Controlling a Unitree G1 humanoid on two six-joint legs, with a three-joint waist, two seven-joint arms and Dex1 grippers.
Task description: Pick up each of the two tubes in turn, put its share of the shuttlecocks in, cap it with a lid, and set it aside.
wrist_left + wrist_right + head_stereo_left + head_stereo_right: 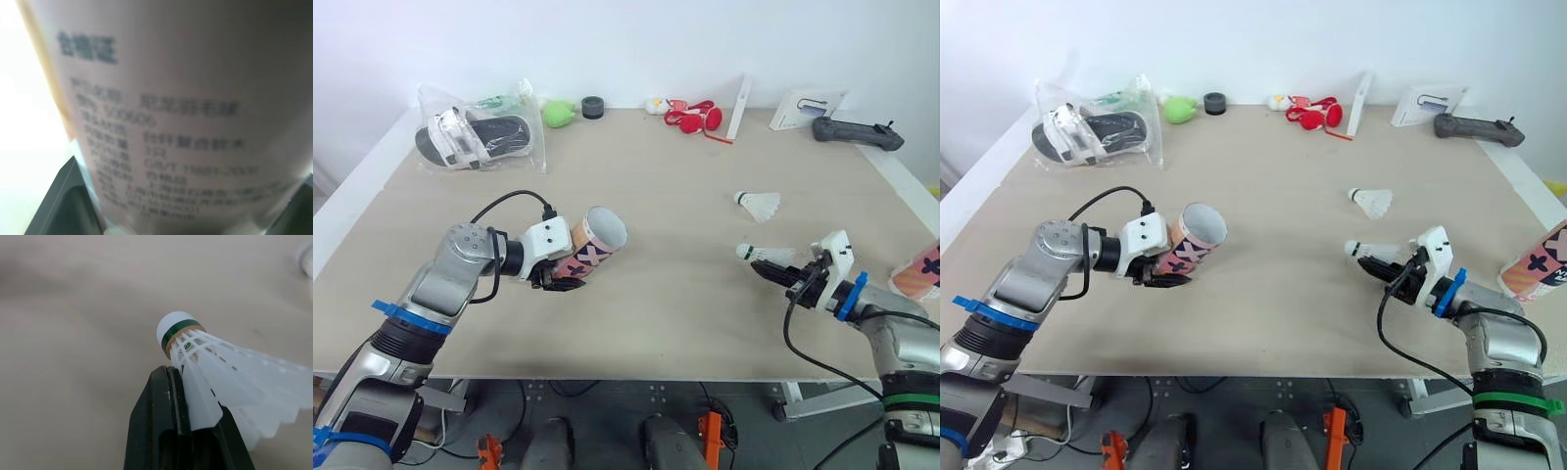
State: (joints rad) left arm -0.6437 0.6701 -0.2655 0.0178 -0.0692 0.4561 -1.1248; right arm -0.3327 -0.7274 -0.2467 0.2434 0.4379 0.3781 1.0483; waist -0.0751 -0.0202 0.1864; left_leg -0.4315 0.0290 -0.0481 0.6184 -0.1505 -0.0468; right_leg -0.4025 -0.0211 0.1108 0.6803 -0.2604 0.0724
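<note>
The left tool (560,282) was clamped on a pink patterned tube (595,243), its black fingers (58,205) pressed to either side of the printed wall. The tube was held tilted just above the bench (656,313), left of the middle, with its open mouth turned up and toward the robot's right. The right tool (779,273) was closed on the feathers of a white shuttlecock (765,254), near the bench's right front. The cork, banded in green, pointed toward the tube, well apart from it. A second shuttlecock (760,204) lay loose on the bench just beyond the held one. A second patterned tube (919,270) lay at the right edge of the bench, beside the right arm. Along the far edge sat a bagged sandal (478,137), a green lump (559,113), a red strap (695,116) and a black controller (857,133).
</note>
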